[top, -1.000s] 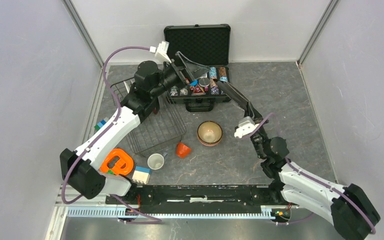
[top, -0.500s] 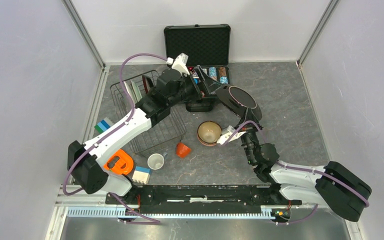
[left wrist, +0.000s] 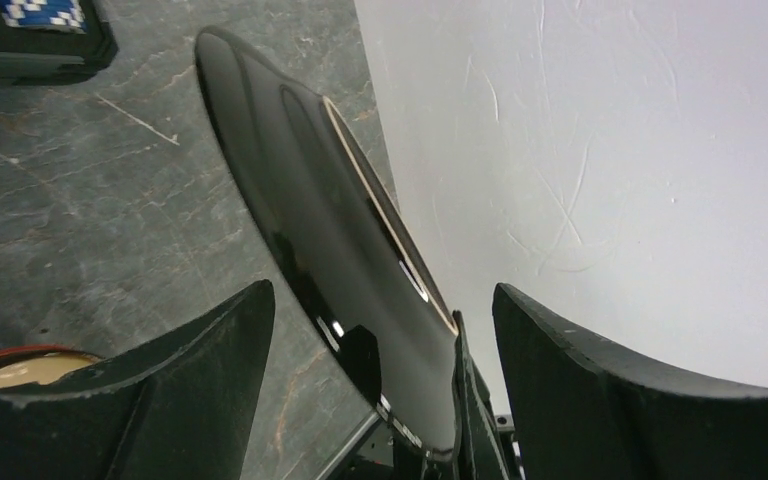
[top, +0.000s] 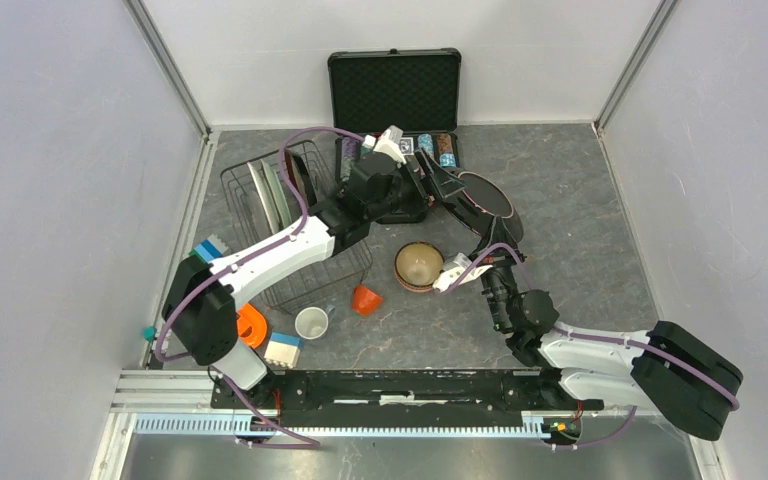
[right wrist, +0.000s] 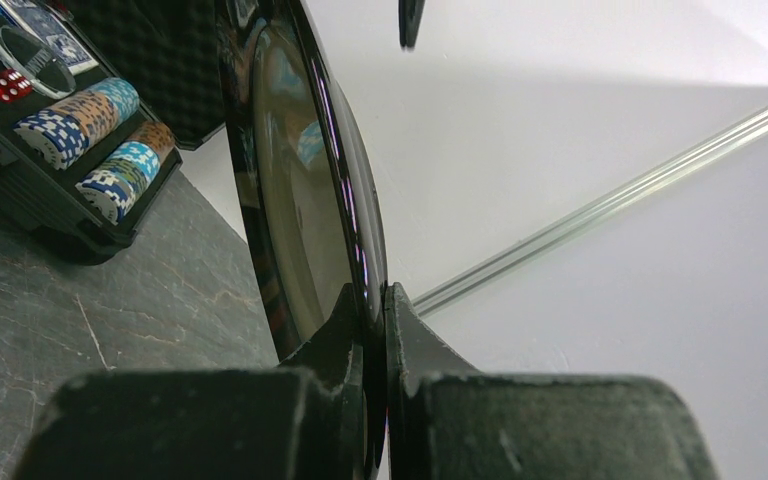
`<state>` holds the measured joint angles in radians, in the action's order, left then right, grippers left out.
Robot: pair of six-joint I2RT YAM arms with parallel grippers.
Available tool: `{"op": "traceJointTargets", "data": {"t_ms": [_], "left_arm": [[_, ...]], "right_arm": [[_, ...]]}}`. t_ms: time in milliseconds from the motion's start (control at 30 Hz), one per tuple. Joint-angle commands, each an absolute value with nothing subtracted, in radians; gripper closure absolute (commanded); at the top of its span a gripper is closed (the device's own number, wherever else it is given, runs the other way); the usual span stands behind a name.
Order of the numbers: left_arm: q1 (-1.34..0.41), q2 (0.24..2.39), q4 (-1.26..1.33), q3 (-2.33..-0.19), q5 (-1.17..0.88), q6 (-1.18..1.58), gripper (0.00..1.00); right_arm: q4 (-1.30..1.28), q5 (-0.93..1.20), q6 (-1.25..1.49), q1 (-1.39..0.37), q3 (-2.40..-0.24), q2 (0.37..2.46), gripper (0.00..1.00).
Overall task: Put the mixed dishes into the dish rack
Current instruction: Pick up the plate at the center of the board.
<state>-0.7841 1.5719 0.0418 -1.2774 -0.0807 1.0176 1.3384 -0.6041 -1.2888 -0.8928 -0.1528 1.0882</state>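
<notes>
Surface [top: 580, 200] is grey stone-look, and its near edge is cut off by the arm bases. The poker chip case [top: 395, 90] sits open at the back; the left arm covers its front left part, so only some chip rows show. The dish rack [top: 305, 275] is on the left of the surface, with the left arm crossing its middle. Several plates [top: 278, 190] stand on edge at its far end, count hard to make out. The dark-rimmed plate [top: 486, 198] is outside the rack, held up just right of the case and beyond the bowl. It is tipped up on edge, and from above its long axis runs far-left to near-right with the underside turned up and right. The right wrist view sees it almost edge-on and it blocks only a narrow upright band of that view. The right gripper [right wrist: 375, 300] has its jaws clamped on the plate's lower rim. The left gripper [left wrist: 382, 300] has its jaws wide apart at the plate's left edge. The rim lies in the gap in the left wrist view, but I cannot tell if they touch. The tan bowl [top: 419, 266] is upright mid-surface, partly behind the right wrist. The orange cup [top: 365, 299] lies tipped near the rack's near corner, with the white cup [top: 311, 323] upright just left of it. The orange ring toy [top: 252, 325] is half hidden under the left arm, and the white-and-blue block [top: 282, 349] is beside it.
</notes>
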Motion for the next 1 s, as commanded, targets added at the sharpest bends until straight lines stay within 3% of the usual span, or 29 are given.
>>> {"op": "traceJointTargets", "data": {"t_ms": [0, 233, 433, 600, 633, 667, 967], "left_arm": [[-0.804, 1.625, 0.179, -1.331, -0.110, 1.125, 0.19], [-0.819, 1.648, 0.228, -1.332, -0.124, 1.156, 0.35], [-0.819, 1.634, 0.248, -1.315, -0.125, 1.164, 0.72], [-0.819, 1.617, 0.233, -1.319, -0.114, 1.122, 0.78], [-0.819, 1.611, 0.227, -1.321, -0.108, 1.108, 0.83], [-0.818, 1.603, 0.208, -1.326, -0.093, 1.093, 0.95], [-0.818, 1.547, 0.196, -1.327, -0.035, 0.977, 0.98]], "right_arm": [[1.959, -0.576, -1.315, -0.909, -0.217, 1.066, 1.00], [1.959, -0.589, -1.304, -0.920, -0.230, 1.074, 1.00], [1.960, -0.585, -1.288, -0.925, -0.229, 1.087, 1.00], [1.959, -0.567, -1.262, -0.925, -0.227, 1.088, 0.99], [1.959, -0.566, -1.260, -0.925, -0.226, 1.088, 0.97], [1.959, -0.563, -1.257, -0.925, -0.223, 1.086, 0.95], [1.889, -0.557, -1.194, -0.925, -0.226, 1.059, 0.67]]}}
